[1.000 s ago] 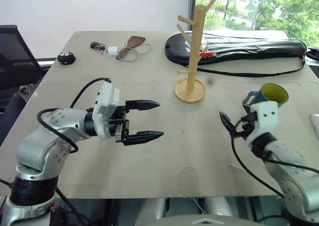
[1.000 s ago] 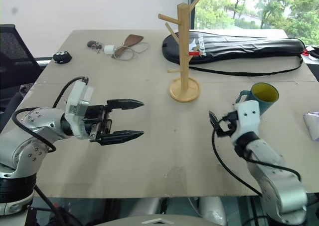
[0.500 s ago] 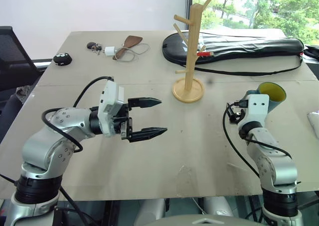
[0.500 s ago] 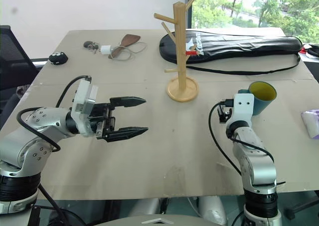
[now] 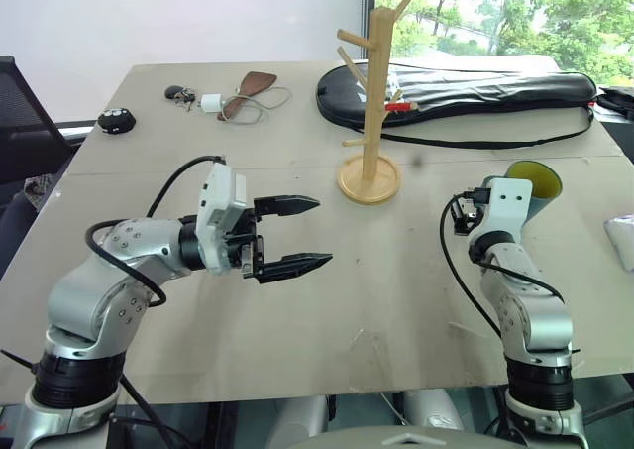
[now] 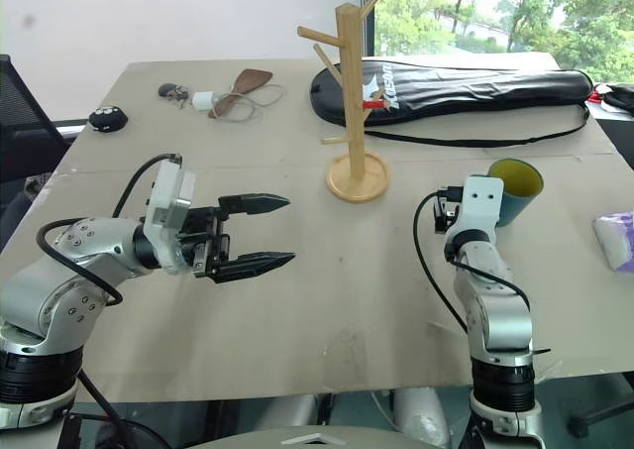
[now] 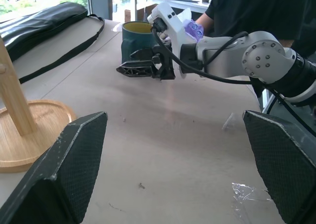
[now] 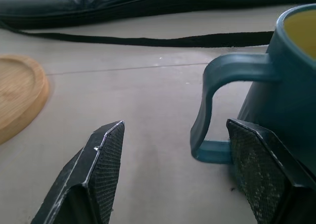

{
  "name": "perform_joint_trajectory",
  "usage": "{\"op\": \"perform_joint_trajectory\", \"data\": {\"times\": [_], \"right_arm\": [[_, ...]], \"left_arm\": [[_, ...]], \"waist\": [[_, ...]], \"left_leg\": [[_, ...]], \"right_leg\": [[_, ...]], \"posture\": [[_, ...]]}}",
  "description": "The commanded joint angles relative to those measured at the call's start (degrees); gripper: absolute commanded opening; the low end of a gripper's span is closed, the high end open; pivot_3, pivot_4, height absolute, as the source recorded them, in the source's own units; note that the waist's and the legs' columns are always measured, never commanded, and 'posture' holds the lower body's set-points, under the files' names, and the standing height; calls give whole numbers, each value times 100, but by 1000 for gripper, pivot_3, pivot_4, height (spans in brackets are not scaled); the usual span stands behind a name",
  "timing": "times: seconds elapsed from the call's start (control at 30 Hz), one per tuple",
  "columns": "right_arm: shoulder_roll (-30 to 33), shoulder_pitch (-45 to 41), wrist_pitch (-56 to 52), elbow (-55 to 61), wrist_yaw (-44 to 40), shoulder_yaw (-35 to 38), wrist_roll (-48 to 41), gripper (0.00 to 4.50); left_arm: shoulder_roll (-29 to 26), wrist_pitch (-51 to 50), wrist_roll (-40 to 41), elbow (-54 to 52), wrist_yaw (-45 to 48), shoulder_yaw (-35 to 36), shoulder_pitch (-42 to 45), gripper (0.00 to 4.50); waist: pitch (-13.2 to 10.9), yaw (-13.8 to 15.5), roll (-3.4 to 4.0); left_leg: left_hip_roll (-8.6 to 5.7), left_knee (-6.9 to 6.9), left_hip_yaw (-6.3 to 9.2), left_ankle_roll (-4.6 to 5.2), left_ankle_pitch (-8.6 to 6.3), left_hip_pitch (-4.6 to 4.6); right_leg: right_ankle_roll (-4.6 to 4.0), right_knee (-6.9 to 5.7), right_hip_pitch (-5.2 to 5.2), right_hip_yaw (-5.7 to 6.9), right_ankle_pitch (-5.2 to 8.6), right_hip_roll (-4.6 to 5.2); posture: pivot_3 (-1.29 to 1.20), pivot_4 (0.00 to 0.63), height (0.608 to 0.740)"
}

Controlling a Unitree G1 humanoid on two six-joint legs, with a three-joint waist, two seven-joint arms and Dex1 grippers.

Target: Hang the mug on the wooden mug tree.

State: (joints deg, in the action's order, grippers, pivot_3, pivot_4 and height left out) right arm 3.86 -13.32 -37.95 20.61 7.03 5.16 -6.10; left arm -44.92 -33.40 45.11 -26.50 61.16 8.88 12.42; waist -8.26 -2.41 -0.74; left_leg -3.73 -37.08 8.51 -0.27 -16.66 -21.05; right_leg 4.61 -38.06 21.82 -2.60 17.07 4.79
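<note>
The teal mug [image 5: 536,185] with a yellow-green inside stands upright on the table's right side, its loop handle [image 8: 211,110] turned toward the mug tree. My right gripper [image 8: 175,126] is level in front of it and open, one finger each side of the handle; the far finger is well short of the handle. The wooden mug tree [image 5: 374,84] stands mid-table on its round base [image 5: 369,180], left of the mug. My left gripper [image 5: 323,233] hovers open and empty over the table's left half, pointing toward the tree.
A long black bag [image 5: 466,84] lies behind the tree. Keys, a white charger with cable [image 5: 210,102], a brown leather piece [image 5: 254,81] and a black round object [image 5: 114,120] sit far left. A purple-white packet [image 6: 614,241] lies at the right edge, where a person in black [image 7: 247,6] sits.
My right arm has reached forward to the mug, bringing its fingers around the handle. The left arm has stayed put. The head view has shifted slightly.
</note>
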Motion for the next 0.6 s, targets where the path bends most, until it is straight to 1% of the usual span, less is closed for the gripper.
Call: {"op": "perform_joint_trajectory", "data": {"times": [0.03, 0.4, 0.5, 0.57, 0.6], "right_arm": [[-160, -240, 211, -64, 190, 126, 57, 3309], [-464, -329, 418, -330, 445, 109, 274, 3309], [-471, -384, 521, -453, 489, 151, 296, 2431], [-489, -406, 568, -516, 517, 167, 314, 1613], [-502, -410, 584, -534, 522, 176, 314, 1110]], "left_arm": [[-77, 126, 19, -174, 9, 191, -102, 4500], [-130, 84, 95, -248, -58, 322, -248, 4500], [-130, 69, 100, -246, -76, 318, -229, 4500], [-131, 77, 89, -238, -82, 316, -219, 4500], [-132, 83, 85, -235, -85, 318, -217, 4500]], "waist": [[0, -6, 0], [-1, -3, 2], [-2, -4, 2], [-2, -4, 3], [-2, -4, 3]], "left_leg": [[0, 0, -1, 0, 0, 0], [0, 2, -1, 0, 0, 0], [0, 2, -1, 0, 0, 0], [0, 2, -2, 0, 0, 0], [0, 2, -1, 0, 0, 0]], "right_leg": [[0, 0, 0, -1, 0, 0], [0, 1, 2, -1, 0, 0], [0, 1, 2, -1, 0, 0], [0, 1, 2, -1, 0, 0], [0, 1, 2, -1, 0, 0]], "posture": [[0, 150, 738], [0, 150, 738], [0, 150, 738], [0, 150, 738], [0, 150, 738]]}}
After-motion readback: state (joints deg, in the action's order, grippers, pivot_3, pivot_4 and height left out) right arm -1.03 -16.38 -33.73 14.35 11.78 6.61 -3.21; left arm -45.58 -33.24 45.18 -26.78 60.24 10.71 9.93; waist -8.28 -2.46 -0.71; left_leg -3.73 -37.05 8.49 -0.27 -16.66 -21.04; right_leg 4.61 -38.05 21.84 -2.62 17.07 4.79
